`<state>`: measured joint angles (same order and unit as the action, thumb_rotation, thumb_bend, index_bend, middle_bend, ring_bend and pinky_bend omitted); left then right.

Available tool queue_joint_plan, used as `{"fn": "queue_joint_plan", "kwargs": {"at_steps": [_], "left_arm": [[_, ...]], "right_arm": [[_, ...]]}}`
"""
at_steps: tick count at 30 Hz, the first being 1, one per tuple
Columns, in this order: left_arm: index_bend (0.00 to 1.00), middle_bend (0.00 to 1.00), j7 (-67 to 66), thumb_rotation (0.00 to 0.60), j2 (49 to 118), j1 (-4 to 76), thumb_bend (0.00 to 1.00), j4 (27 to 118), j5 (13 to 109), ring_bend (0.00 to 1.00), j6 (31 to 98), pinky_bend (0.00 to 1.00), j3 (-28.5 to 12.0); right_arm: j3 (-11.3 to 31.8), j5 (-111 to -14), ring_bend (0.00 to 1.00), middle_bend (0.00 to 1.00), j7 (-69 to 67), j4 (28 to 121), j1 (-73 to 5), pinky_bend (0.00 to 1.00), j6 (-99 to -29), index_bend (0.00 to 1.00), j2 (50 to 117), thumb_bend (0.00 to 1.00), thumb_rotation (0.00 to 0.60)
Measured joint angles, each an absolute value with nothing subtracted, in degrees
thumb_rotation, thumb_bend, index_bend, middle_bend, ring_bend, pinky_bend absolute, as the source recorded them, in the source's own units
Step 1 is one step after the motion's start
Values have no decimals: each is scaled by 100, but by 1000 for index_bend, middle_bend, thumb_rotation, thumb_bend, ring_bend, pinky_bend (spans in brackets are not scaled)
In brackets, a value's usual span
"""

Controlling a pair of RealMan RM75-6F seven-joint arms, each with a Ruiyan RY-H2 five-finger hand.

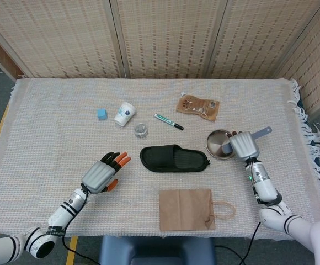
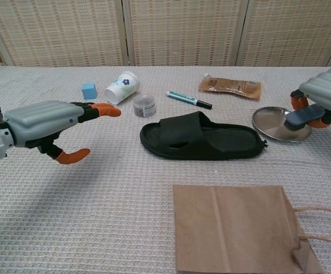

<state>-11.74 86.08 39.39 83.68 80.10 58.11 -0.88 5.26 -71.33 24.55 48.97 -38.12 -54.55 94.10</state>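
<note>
A black slipper (image 1: 174, 158) (image 2: 202, 138) lies flat in the middle of the table, and neither hand touches it. My left hand (image 1: 100, 175) (image 2: 43, 121) hovers to its left, holding nothing, with its orange-tipped fingers spread. At the right, my right hand (image 1: 244, 146) (image 2: 328, 90) grips a grey brush (image 1: 262, 132) (image 2: 301, 116). The handle sticks out to the right, and the dark bristles hang over the right edge of a round metal plate (image 1: 215, 142) (image 2: 271, 123). I cannot tell whether the bristles touch the plate.
A brown paper bag (image 1: 186, 208) (image 2: 234, 225) lies flat in front of the slipper. Behind it are a blue cube (image 1: 101, 114), a tipped paper cup (image 1: 124, 114), a small round tin (image 1: 140, 130), a pen (image 1: 169, 122) and a brown pouch (image 1: 198, 106).
</note>
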Motion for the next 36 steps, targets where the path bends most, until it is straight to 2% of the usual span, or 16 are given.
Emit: {"fn": "queue_joint_plan", "kwargs": {"at_steps": [9, 12, 14, 17, 22, 36], "left_arm": [[0, 0, -1065, 600, 8711, 3951, 486, 8157, 8042, 0, 5669, 87, -102], [0, 0, -1016, 600, 8705, 3942, 488, 8129, 8059, 0, 5663, 87, -111], [0, 0, -979, 600, 8702, 3937, 500, 8109, 8062, 0, 5642, 87, -113], [0, 0, -945, 600, 8686, 3936, 511, 8100, 8066, 0, 5610, 87, -125], [0, 0, -943, 600, 8681, 3925, 509, 8086, 8067, 0, 5584, 87, -129], [0, 0, -997, 600, 8653, 3888, 508, 8097, 8059, 0, 5574, 87, -148]], "right_arm": [[620, -7341, 521, 609, 1909, 3869, -3945, 740, -5420, 752, 10162, 390, 600], [643, -7404, 510, 606, 1833, 3717, -3959, 739, -5447, 703, 10270, 389, 600], [645, -7421, 479, 572, 1835, 3688, -3955, 739, -5420, 592, 10284, 389, 600], [637, -7444, 397, 446, 1869, 3725, -3941, 738, -5373, 330, 10249, 389, 600], [641, -7402, 313, 341, 2047, 3955, -3930, 735, -5167, 80, 10090, 390, 600], [665, -7416, 291, 314, 2307, 4722, -3821, 704, -5257, 39, 9632, 388, 600]]}}
